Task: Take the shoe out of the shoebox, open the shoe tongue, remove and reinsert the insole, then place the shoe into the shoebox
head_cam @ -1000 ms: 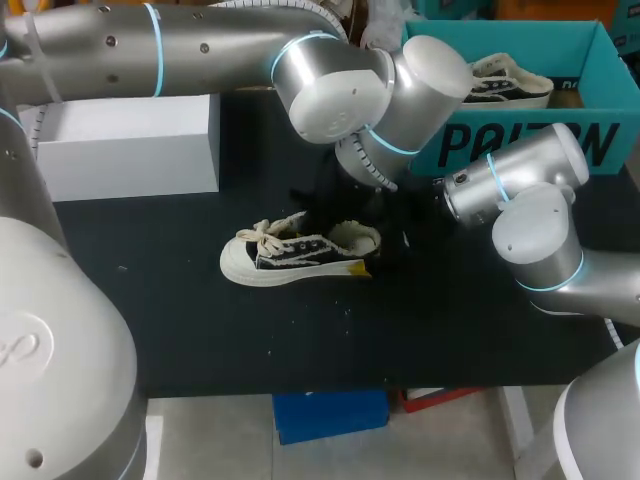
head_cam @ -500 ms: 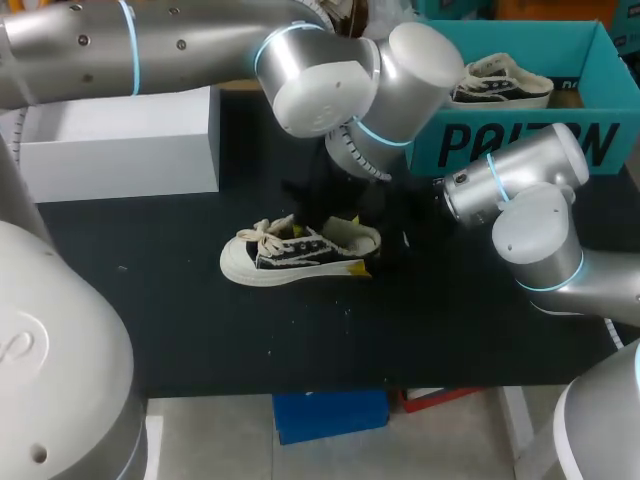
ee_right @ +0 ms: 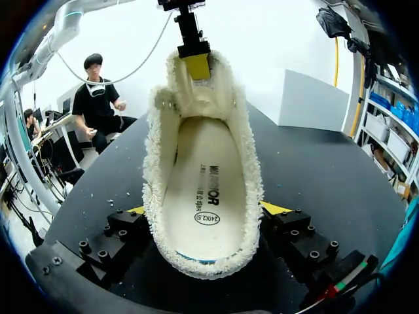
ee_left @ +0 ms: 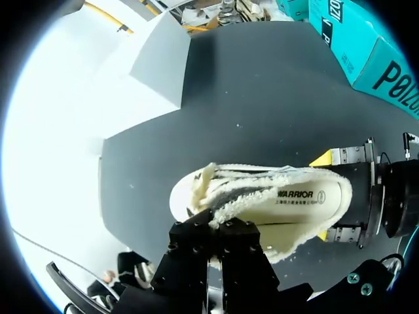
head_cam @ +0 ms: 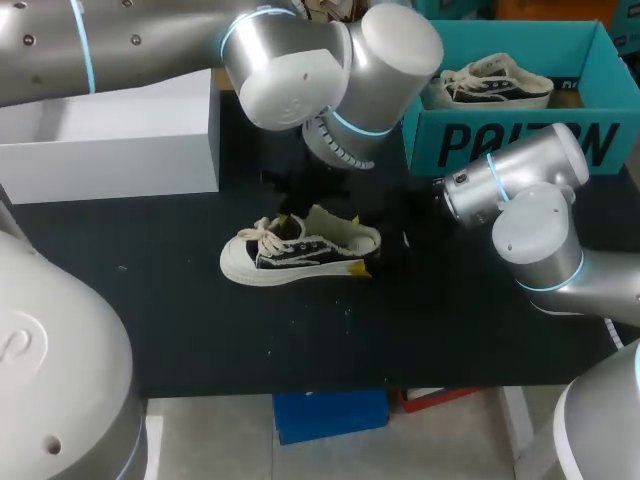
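Observation:
A black-and-cream sneaker (head_cam: 290, 255) with fleece lining lies on the black table, toe toward my left. My left gripper (head_cam: 283, 220) hangs over its laces, shut on the tip of the fleece tongue (ee_right: 196, 98) and holding it up. In the left wrist view the pinch (ee_left: 216, 229) sits at the tongue's edge, and the printed insole (ee_left: 301, 199) lies bare inside. My right gripper (ee_right: 208, 209) straddles the heel, its yellow pads (ee_right: 278, 208) pressed against both sides of the shoe. The teal shoebox (head_cam: 520, 145) stands at the back right.
A second sneaker (head_cam: 495, 80) lies inside the teal shoebox. A white box (head_cam: 120, 145) stands at the back left. Bare black table (head_cam: 200, 330) stretches in front of the shoe toward the near edge.
My left arm has swung toward the toe end, drawing the tongue up and away from the heel opening. The shoe and my right arm have stayed put.

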Controlling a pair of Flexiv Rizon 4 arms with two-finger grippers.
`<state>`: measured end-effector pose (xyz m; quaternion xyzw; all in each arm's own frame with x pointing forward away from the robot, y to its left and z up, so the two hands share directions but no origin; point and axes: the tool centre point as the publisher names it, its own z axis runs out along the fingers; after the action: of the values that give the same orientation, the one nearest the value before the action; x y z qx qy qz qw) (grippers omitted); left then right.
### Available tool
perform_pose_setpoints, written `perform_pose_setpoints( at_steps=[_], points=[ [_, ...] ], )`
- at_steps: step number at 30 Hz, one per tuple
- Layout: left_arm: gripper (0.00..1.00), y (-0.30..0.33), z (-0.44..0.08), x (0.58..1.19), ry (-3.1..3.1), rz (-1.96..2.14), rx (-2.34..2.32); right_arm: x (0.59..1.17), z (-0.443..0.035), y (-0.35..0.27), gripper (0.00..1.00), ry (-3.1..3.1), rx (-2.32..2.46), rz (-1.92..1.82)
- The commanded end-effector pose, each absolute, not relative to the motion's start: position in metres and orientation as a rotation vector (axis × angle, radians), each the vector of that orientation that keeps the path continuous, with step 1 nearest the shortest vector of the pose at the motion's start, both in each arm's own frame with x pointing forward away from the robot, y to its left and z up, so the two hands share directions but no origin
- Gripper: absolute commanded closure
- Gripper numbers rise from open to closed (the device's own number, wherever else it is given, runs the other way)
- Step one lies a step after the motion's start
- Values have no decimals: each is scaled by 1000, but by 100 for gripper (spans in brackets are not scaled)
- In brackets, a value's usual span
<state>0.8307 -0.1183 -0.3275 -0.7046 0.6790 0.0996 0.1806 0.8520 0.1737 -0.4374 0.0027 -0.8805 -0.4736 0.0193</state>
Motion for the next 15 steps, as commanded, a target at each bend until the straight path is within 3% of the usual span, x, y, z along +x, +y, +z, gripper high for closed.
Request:
perform_pose_setpoints(
  at_steps=[1, 15],
  points=[
    [100, -109, -323, 825, 1927, 239, -2006, 853, -439, 176, 100, -2735, 5, -1468],
    [100, -81, -322, 816, 1847, 230, -2046, 853, -439, 176, 100, -2735, 5, -1468]
  ],
)
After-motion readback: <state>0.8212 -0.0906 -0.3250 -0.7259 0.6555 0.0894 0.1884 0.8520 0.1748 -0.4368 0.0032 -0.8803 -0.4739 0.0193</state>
